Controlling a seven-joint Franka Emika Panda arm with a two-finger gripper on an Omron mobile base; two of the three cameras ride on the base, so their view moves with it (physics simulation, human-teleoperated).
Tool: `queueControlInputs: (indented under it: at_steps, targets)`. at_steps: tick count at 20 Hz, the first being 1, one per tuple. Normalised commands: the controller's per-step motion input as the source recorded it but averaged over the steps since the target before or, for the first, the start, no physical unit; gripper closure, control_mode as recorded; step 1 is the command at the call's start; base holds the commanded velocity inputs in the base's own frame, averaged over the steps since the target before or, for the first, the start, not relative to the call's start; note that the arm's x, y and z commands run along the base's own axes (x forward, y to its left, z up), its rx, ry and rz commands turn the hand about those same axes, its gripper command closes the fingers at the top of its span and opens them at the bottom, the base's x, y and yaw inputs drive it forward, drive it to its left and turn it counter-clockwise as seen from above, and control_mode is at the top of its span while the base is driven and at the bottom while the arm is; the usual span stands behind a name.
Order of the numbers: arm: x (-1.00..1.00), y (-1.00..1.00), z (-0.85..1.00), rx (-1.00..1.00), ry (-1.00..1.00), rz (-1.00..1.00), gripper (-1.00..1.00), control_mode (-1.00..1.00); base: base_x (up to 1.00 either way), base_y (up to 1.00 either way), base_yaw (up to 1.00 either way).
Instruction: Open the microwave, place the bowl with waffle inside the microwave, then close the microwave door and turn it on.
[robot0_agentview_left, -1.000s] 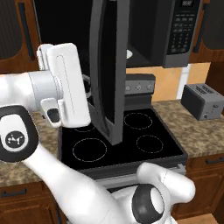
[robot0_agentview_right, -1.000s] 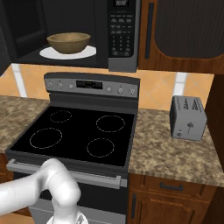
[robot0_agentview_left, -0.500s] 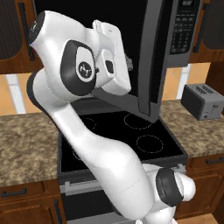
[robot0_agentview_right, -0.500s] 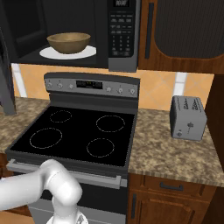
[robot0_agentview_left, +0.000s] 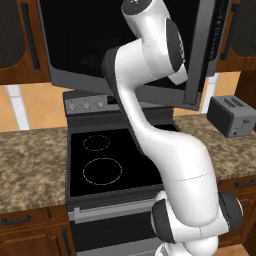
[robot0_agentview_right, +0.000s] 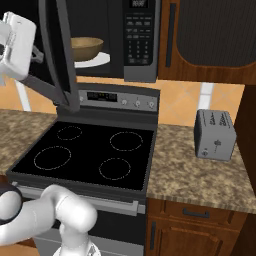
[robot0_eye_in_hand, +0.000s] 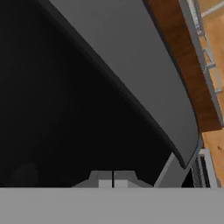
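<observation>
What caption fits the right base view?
Bowl sits inside the microwave; door partly open above the stove.

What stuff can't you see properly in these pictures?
- Waffle: right base view, the bowl wall hides whatever lies inside.
- Microwave keypad: right base view, labels too small to read.
- Pincer: hand view, only the tips show near the bottom edge.
- Toaster: left base view, right edge cuts it.

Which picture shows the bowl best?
The right base view: the bowl sits on the white turntable inside the microwave. In the left base view the door and arm cover that spot; the hand view faces dark door glass.
</observation>
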Motion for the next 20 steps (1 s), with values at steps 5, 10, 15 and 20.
queueControlInputs:
  at_steps: [5,10,15,20]
  targets:
    - [1.0,-0.68,-0.51,0.0,0.04,0.3,1.0,-1.0,0.0,0.0,0.0]
    - [1.0,-0.41,-0.47,0.0,0.03,0.24,1.0,-1.0,0.0,0.0,0.0]
    - [1.0,-0.18,-0.1,0.0,0.11,0.11,1.0,-1.0,0.0,0.0,0.0]
    - [1.0,-0.17,-0.06,0.0,0.11,0.05,1.0,-1.0,0.0,0.0,0.0]
